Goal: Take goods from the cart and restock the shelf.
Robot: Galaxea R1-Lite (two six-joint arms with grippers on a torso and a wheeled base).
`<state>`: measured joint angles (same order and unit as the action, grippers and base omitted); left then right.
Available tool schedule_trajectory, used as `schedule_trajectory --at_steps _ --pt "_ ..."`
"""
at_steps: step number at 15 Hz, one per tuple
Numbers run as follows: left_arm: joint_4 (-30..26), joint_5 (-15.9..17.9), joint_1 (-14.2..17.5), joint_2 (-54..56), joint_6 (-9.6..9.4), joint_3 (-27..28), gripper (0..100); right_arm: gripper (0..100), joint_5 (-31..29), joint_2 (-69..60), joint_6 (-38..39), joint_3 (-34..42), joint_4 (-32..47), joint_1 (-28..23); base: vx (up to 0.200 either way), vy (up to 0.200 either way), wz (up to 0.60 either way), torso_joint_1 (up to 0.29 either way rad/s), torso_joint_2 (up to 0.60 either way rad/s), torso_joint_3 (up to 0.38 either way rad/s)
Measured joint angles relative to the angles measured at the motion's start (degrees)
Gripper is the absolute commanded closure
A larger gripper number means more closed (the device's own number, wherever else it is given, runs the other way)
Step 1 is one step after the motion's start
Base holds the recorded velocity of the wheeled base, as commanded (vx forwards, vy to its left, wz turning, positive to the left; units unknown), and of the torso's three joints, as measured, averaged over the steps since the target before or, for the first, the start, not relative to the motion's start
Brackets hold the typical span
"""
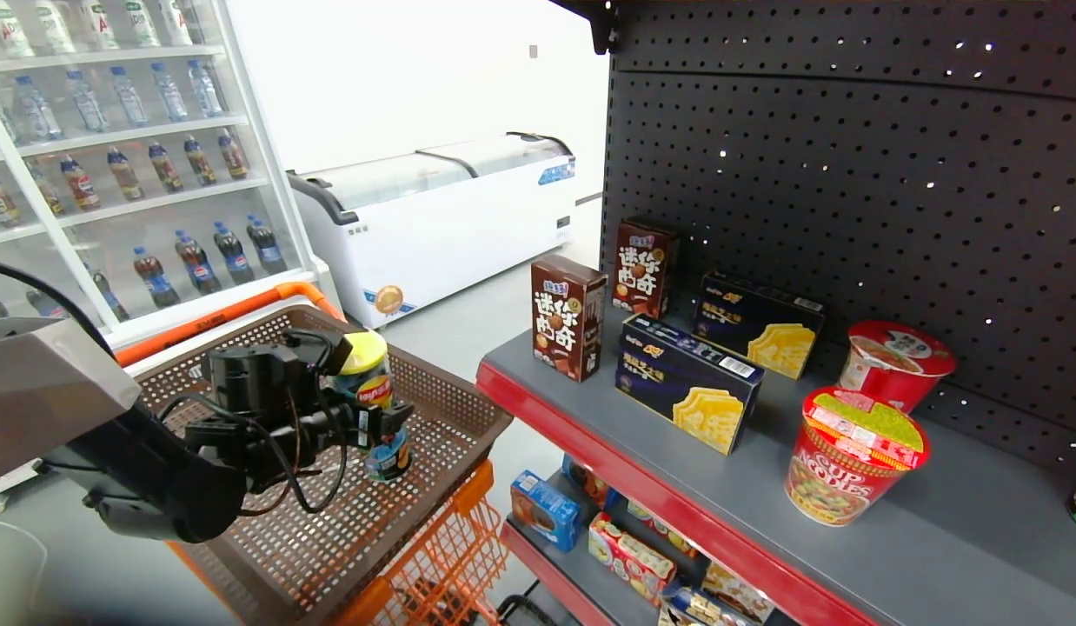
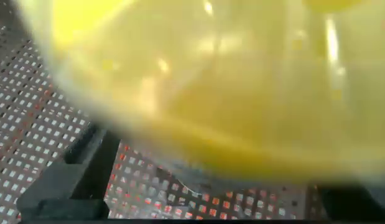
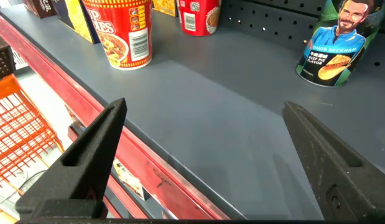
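The left gripper (image 1: 377,428) has its open jaws around an upright yellow-lidded can (image 1: 367,380) inside the brown basket (image 1: 455,409). Beside the basket, the shelf (image 1: 938,543) holds boxes (image 1: 687,393) and cup noodles (image 1: 851,456).

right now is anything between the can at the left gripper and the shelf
The basket wall rises between the can and the shelf; a brown box stands at the shelf's near end.
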<state>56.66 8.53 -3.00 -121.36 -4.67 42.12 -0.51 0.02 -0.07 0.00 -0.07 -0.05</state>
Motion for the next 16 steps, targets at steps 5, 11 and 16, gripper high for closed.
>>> schedule_trajectory --at_steps 5,11,16 --pt "-0.1 0.0 -0.4 -1.6 -0.09 2.4 100 0 0.0 0.0 0.0 0.0 0.0 0.0 0.0 0.0 0.0 0.0 0.0 0.0" --pt "-2.4 -3.0 -1.1 -0.3 -6.28 1.1 100 0 0.0 0.0 0.0 0.0 0.0 0.0 0.0 0.0 0.0 0.0 0.0 0.0" --pt "-12.7 -5.4 -1.0 9.7 -3.64 -1.1 100 0 0.0 0.0 0.0 0.0 0.0 0.0 0.0 0.0 0.0 0.0 0.0 0.0"
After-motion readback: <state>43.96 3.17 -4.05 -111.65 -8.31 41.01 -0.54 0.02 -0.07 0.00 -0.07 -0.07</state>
